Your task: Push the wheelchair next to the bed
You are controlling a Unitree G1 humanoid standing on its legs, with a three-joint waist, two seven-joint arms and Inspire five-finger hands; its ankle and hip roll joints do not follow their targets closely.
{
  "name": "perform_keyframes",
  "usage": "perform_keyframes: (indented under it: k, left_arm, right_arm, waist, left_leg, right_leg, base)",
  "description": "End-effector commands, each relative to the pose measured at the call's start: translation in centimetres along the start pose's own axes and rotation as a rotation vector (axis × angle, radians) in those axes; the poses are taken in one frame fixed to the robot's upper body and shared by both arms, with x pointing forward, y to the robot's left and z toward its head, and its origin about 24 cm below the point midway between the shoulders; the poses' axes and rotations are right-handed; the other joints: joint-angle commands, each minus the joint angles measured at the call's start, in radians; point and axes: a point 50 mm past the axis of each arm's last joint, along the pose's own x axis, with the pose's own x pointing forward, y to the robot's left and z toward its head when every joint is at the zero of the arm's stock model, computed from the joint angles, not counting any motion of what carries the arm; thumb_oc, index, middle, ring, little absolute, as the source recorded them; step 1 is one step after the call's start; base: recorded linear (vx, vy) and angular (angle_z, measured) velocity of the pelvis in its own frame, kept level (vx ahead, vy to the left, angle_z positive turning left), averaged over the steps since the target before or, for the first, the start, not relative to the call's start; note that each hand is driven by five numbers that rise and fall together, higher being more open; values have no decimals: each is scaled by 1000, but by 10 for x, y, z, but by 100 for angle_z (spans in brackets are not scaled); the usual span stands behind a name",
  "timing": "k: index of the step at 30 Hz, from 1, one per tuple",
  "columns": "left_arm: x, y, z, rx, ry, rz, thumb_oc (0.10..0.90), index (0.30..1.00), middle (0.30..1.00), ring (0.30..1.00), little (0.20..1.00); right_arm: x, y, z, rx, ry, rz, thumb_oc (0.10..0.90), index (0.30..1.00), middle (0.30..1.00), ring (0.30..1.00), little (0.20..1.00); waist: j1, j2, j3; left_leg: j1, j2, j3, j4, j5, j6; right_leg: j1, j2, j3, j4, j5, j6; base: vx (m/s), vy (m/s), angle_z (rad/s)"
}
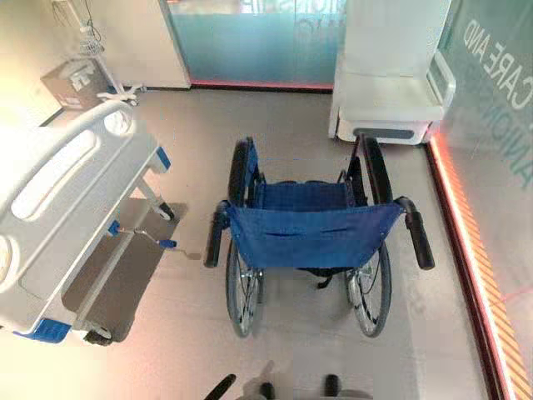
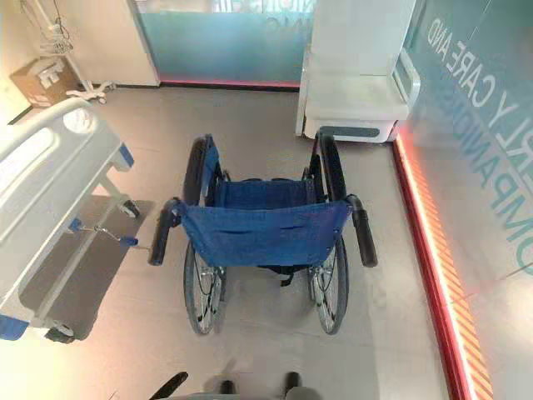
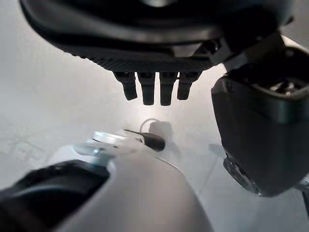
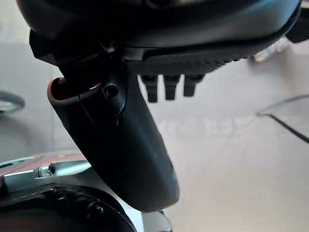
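Observation:
A wheelchair (image 1: 312, 233) with a blue seat and backrest stands in the middle of the floor, its back toward me. Its black push handles (image 1: 215, 235) stick out on both sides of the backrest. A white hospital bed (image 1: 67, 192) with blue trim lies at the left, a strip of floor apart from the wheelchair's left wheel. My left hand (image 3: 154, 29) hangs over bare floor with straight fingers (image 3: 154, 89), holding nothing. My right hand (image 4: 159, 24) is likewise open and holds nothing, thumb (image 4: 120, 145) hanging down.
A white seat-like unit (image 1: 387, 92) stands just beyond the wheelchair. A glass wall with an orange-lit floor strip (image 1: 466, 250) runs along the right. A bed crank with a blue knob (image 1: 166, 243) juts toward the wheelchair. A cardboard box (image 1: 71, 83) and a stand are at back left.

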Motion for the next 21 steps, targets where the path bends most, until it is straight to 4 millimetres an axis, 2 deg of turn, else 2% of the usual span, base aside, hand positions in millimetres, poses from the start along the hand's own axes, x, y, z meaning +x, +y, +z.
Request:
perform_keyframes:
  k: [1,15,21]
  left_arm:
    - [0,-10,3,38,44,-25,800,900,900,900,900]
    - [1,-7,-5,29,75,2,800,900,900,900,900]
    - [1,1,-1,-12,36,87,800,900,900,900,900]
  right_arm:
    - [-2,17,27,60,-70,58,800,900,900,900,900]
    - [-1,13,19,50,-33,23,800,900,900,900,900]
    - [-2,-1,24,95,-79,-127,800,900,900,900,900]
  waist:
    - [3,-24,2]
    - [6,-17,-8]
    - [3,-14,-2]
  left_leg:
    - [-61,-3,-24,-15,29,-27]
    - [-41,-4,-29,-29,22,-26]
    - [-38,-3,-27,-24,22,-28]
  right_leg:
    - [-24,-51,-4,-1,38,21]
    - [-2,-53,-7,-11,32,22]
    - [1,-53,2,-9,34,25]
  base:
    - [-928,170,-15]
    - [19,5,0]
    - [46,10,-1]
